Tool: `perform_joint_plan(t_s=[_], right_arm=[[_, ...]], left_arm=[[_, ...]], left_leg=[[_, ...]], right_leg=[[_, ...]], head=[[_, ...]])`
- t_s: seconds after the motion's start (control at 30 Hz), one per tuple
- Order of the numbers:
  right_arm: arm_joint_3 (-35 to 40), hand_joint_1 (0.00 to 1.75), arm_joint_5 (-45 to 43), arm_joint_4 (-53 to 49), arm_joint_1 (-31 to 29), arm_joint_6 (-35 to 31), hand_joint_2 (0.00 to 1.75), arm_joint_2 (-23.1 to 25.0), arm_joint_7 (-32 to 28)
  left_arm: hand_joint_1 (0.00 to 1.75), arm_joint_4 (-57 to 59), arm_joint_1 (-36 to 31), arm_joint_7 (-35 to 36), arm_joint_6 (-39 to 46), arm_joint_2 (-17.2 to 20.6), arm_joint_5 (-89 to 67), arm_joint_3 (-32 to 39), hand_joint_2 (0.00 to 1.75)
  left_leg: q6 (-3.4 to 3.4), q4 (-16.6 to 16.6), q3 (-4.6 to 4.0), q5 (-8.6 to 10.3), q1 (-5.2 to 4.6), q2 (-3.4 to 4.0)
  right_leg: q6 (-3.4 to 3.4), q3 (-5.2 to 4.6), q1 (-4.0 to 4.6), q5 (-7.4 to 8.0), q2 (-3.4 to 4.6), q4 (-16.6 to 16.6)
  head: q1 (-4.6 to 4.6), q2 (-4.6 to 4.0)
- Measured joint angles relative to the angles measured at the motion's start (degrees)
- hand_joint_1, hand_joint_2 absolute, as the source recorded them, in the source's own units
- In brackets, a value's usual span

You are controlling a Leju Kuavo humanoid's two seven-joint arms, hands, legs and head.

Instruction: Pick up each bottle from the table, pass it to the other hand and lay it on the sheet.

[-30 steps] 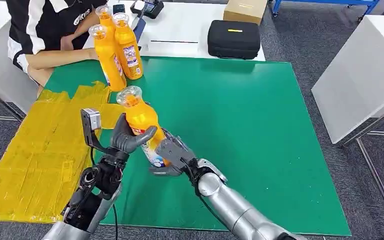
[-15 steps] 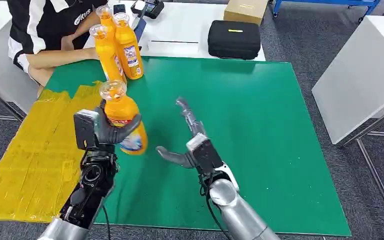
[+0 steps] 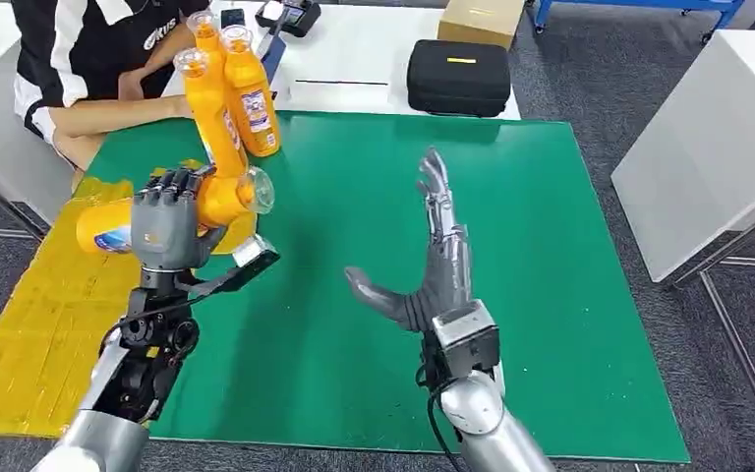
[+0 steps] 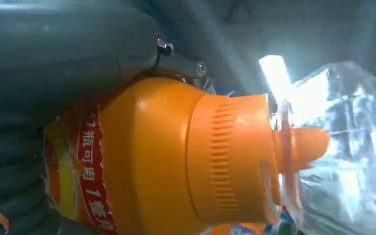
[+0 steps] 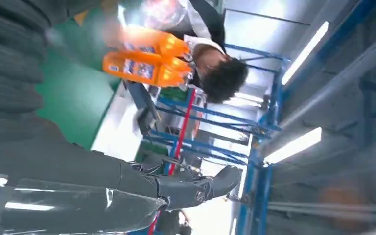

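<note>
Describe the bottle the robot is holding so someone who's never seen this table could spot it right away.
Start at the green mat and go to its left edge, where the yellow sheet begins. Above that edge the left hand grips an orange bottle. It lies sideways, while the other orange bottles stand upright at the far corner.

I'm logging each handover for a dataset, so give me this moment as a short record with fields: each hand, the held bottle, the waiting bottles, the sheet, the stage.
left hand: grips the held bottle around its body
held bottle: orange, tipped on its side, clear cap toward the green mat, above the edge of the yellow sheet
right hand: holds nothing, fingers spread, raised over the green mat
waiting bottles: three, upright, at the mat's far corner near a seated person
yellow sheet: no bottle lying on it
stage: handover done, laying down not yet done
</note>
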Motion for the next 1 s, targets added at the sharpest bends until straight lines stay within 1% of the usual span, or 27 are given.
perform_joint_plan(t_s=[0.07,0.17,0.27,0.33,0.4,0.5,0.73,0.93,0.97,1.0], right_arm=[[-0.04,0.00,0.04,-0.90,0.27,-0.07,1.75,-0.22,0.00],[-0.07,0.00,1.07,-1.97,0.44,-1.40,1.75,-0.68,-0.31],[-0.24,0.00,2.84,-3.49,1.26,-3.11,1.75,-1.61,-0.35],[-0.70,0.00,3.37,-4.35,2.17,-3.48,1.75,-2.58,-0.15],[-1.57,0.00,3.39,-4.89,3.28,-3.63,1.75,-3.60,-0.02],[-2.91,0.00,2.80,-5.02,5.07,-3.63,1.75,-4.81,0.02],[-4.31,0.00,1.81,-4.85,6.79,-3.45,1.75,-6.03,0.57],[-4.63,0.00,1.33,-4.09,7.28,-3.45,1.75,-6.19,0.72],[-4.66,0.00,1.29,-3.98,7.35,-3.45,1.75,-6.19,0.77],[-4.66,0.00,1.20,-3.85,7.38,-3.45,1.75,-6.19,0.81]], left_arm=[[1.75,0.50,-0.08,0.72,0.00,0.11,0.42,0.75,1.75],[1.75,2.60,-0.75,6.35,-0.07,0.48,-9.44,0.88,1.75],[1.75,8.49,-3.03,9.47,-2.04,1.59,-16.94,-0.14,1.75],[1.75,12.92,-4.97,8.37,-5.78,2.71,-19.16,-1.88,1.75],[1.75,17.39,-6.71,5.69,-10.83,4.31,-19.59,-4.90,1.75],[1.75,22.70,-8.26,2.93,-14.88,6.88,-19.72,-9.48,1.75],[1.75,28.85,-9.35,2.86,-16.50,10.62,-19.57,-14.08,1.75],[1.75,31.04,-9.49,7.34,-15.89,11.89,-19.66,-17.72,1.75],[0.12,31.21,-9.52,8.08,-15.63,11.89,-19.66,-18.27,1.75],[0.00,31.38,-9.53,8.82,-15.24,11.91,-19.66,-18.73,1.75]], left_leg=[[0.00,0.00,0.00,0.01,0.01,-0.02],[0.00,0.00,0.00,0.01,0.01,-0.03],[0.00,0.00,0.00,0.01,0.00,-0.04],[0.01,0.00,0.00,0.01,-0.01,-0.04],[0.01,0.00,0.00,0.01,-0.01,-0.04],[0.00,0.00,0.00,0.00,-0.01,0.01],[-0.01,-0.02,-0.01,-0.01,0.02,0.03],[-0.01,-0.01,-0.02,-0.01,0.00,-0.03],[-0.01,-0.01,-0.02,-0.01,-0.01,-0.04],[-0.01,-0.01,-0.01,-0.01,-0.01,-0.04]], right_leg=[[0.00,-0.01,0.00,0.00,-0.01,0.00],[0.00,0.01,0.00,-0.02,-0.05,0.00],[0.00,0.01,-0.01,-0.01,-0.02,0.00],[0.00,0.02,-0.01,-0.01,-0.03,-0.01],[0.00,0.02,-0.01,-0.01,-0.03,0.00],[0.00,-0.01,-0.01,0.00,0.01,0.00],[-0.02,-0.05,0.01,-0.03,0.01,0.01],[-0.02,-0.01,-0.01,-0.04,0.00,0.00],[-0.02,0.00,-0.02,-0.04,0.00,0.00],[-0.02,-0.01,-0.02,-0.03,0.00,0.00]], head=[[-0.02,0.00],[0.00,0.00],[0.00,0.00],[0.00,0.00],[0.00,0.00],[-0.02,0.00],[-0.02,0.00],[0.00,0.00],[0.00,0.00],[0.00,0.00]])
